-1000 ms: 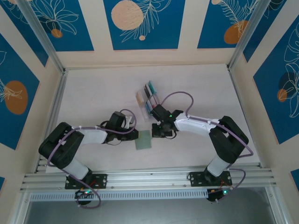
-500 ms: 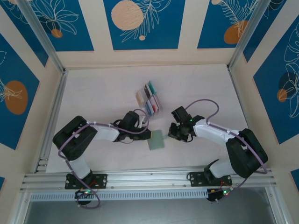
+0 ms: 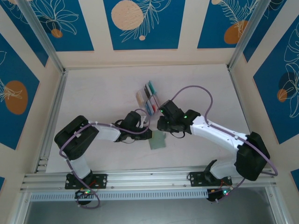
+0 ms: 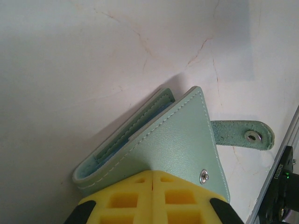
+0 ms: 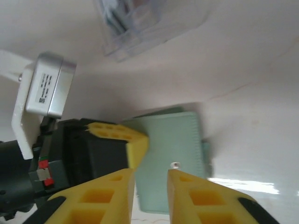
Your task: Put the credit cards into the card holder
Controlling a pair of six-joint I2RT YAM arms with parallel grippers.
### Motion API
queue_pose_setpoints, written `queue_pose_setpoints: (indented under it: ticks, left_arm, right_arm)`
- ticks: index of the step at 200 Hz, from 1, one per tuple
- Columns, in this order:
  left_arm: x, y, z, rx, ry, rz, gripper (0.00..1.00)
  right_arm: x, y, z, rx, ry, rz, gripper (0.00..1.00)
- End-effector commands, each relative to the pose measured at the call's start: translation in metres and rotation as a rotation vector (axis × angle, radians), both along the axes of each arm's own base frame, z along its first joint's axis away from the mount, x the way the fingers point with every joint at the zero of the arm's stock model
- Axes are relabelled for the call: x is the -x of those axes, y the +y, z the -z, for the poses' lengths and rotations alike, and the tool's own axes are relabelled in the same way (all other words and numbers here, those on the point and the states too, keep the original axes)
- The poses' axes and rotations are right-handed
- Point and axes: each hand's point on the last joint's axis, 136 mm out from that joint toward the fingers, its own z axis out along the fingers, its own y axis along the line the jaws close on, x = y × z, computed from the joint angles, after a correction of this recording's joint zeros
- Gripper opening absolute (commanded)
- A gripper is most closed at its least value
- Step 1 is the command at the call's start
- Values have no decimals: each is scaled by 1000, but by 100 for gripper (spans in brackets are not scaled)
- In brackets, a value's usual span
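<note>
Nearest the arm bases, the card holder (image 3: 158,140) lies on the table (image 3: 93,93) a little short of centre, its sage cover folded shut (in the left wrist view its snap tab (image 4: 243,135) sticks out unfastened toward 3 o'clock). The left gripper (image 3: 145,134) meets it from 9 o'clock, yellow fingers (image 4: 126,198) pressed together on the cover's edge. The right gripper (image 3: 161,129) hangs at the holder's 12 o'clock, its fingers apart with nothing between them. Farther back, at 11 o'clock from the holder, the clear rack (image 3: 148,99) carries the credit cards (image 3: 149,88) upright in its slots.
</note>
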Motion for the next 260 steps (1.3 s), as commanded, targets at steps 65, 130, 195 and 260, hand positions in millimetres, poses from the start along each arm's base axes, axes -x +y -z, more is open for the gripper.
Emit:
queue_pose_setpoints:
  ticks: [65,130,195,260]
  left_arm:
    - [21,21,40,-139,69,-6,0]
    - [23,22,47,-146,81,-6,0]
    - [26,27,57,-167,91,-16,0]
    - [29,33,66,-182,99,-29,0]
  right_arm:
    - [14,-13,79,-38,254,34,37]
    - [16,-3,87,-82,286,-8,43]
    - [13,-1,66,-51,218,-37,35]
    - [12,5,51,84,151,-82,27]
